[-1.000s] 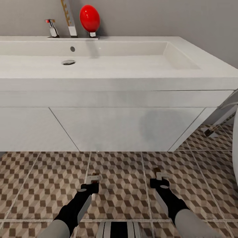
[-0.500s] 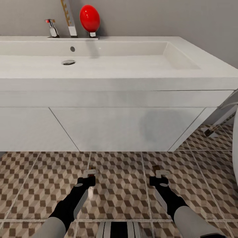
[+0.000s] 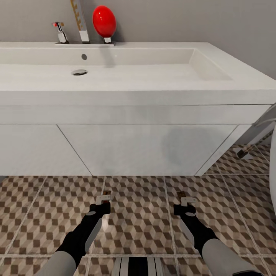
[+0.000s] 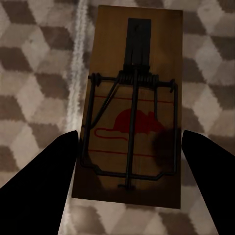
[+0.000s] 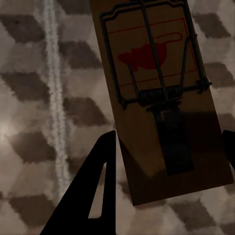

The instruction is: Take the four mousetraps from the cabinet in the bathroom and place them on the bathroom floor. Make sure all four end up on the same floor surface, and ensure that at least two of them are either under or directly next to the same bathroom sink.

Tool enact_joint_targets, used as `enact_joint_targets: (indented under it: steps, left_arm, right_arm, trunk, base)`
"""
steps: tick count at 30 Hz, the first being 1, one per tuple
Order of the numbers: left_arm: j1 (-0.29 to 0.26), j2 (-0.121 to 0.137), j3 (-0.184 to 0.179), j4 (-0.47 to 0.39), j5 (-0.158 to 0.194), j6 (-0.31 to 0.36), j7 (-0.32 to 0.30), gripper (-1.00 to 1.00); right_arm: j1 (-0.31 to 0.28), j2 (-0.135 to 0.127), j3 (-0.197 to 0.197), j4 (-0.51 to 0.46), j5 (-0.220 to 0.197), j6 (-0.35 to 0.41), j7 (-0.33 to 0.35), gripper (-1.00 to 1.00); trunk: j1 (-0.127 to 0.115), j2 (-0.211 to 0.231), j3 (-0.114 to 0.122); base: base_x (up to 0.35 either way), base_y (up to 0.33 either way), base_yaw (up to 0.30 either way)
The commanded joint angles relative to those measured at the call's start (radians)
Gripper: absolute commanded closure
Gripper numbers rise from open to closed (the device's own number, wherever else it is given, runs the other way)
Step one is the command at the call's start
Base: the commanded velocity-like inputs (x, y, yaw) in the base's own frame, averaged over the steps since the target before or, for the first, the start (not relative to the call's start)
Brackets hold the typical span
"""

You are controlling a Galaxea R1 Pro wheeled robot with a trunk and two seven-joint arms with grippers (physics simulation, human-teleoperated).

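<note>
Both arms reach forward and down over the bathroom floor (image 3: 142, 214), just in front of the white sink (image 3: 153, 90). My left gripper (image 3: 104, 198) is shut on a mousetrap (image 3: 107, 193), a brown wooden slab with a wire spring and a red mouse print (image 4: 129, 112). The fingers (image 4: 49, 186) press its two long edges, and it hangs above the blurred tiles. My right gripper (image 3: 186, 200) is shut on a second mousetrap (image 3: 180, 194), which is held tilted (image 5: 156, 98) between its fingers (image 5: 93, 186). The cabinet is out of view.
The white vanity front (image 3: 145, 149) rises straight ahead, its lower edge close beyond the grippers. A chrome tap (image 3: 60, 33) and a red oval object (image 3: 104, 21) stand on the sink's back ledge. A white curved fixture (image 3: 273, 172) and a slanted chrome part (image 3: 249, 147) stand at the right.
My left gripper has moved forward and to the left with its mousetrap. The right gripper has shifted only slightly. The camera has not moved.
</note>
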Motion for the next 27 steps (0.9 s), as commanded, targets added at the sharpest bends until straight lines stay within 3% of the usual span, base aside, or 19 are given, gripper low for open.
enact_joint_targets:
  steps: [1, 8, 17, 27]
  left_arm:
    - [0.000, 0.000, -0.004, -0.002, 0.010, 0.003, 0.009, 1.00]
    - [0.000, -0.001, -0.004, -0.002, 0.010, 0.002, 0.009, 1.00]
    - [0.000, 0.000, -0.003, -0.002, 0.010, 0.006, 0.009, 1.00]
    - [0.000, 0.001, -0.001, -0.003, 0.011, 0.002, 0.009, 1.00]
  right_arm:
    - [0.000, -0.001, 0.008, -0.002, -0.012, 0.005, -0.007, 1.00]
    - [0.000, 0.000, 0.008, -0.002, -0.011, 0.007, -0.007, 1.00]
    - [0.000, 0.000, 0.008, -0.004, -0.011, 0.012, -0.007, 1.00]
    - [0.000, 0.001, 0.008, -0.015, -0.011, 0.015, -0.004, 1.00]
  trunk:
    - [0.000, 0.000, -0.001]
    - [0.000, 0.000, -0.001]
    - [0.004, -0.002, -0.035]
    - [0.005, -0.003, -0.043]
  base:
    - [0.000, 0.000, 0.000]
    - [0.000, 0.000, 0.000]
    - [0.000, 0.000, 0.000]
    - [0.000, 0.000, 0.000]
